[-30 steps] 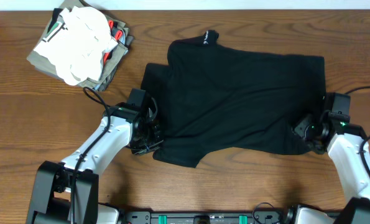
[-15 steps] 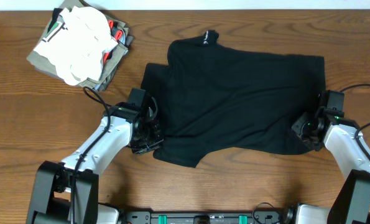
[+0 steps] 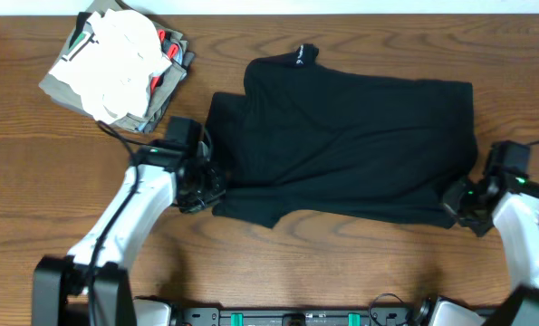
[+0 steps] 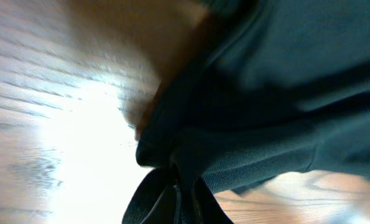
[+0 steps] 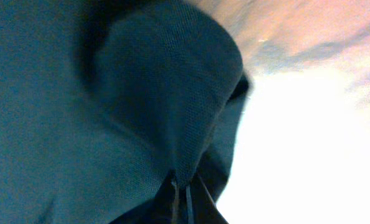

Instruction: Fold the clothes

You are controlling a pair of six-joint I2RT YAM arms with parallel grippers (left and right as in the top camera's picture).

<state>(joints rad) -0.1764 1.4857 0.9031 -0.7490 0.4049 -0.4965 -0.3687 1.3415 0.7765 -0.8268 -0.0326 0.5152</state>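
Observation:
The clothes (image 3: 351,136), one large black garment with a small white logo near its top edge, lie spread across the middle of the wooden table. My left gripper (image 3: 201,188) is shut on the garment's near left corner, and the wrist view shows black fabric (image 4: 247,99) pinched between the fingers (image 4: 186,199). My right gripper (image 3: 457,201) is shut on the near right corner; in its wrist view a fold of the cloth (image 5: 166,112) bunches up from the closed fingertips (image 5: 183,193).
A stack of folded white, olive-grey and red garments (image 3: 115,63) sits at the far left corner of the table (image 3: 33,181). Cables run along both arms. A wide stretch of bare wood lies behind both grippers.
The right gripper has closed on the garment's near right corner and pulled slightly right. The left gripper has carried its corner up and left, lifting the near left hem.

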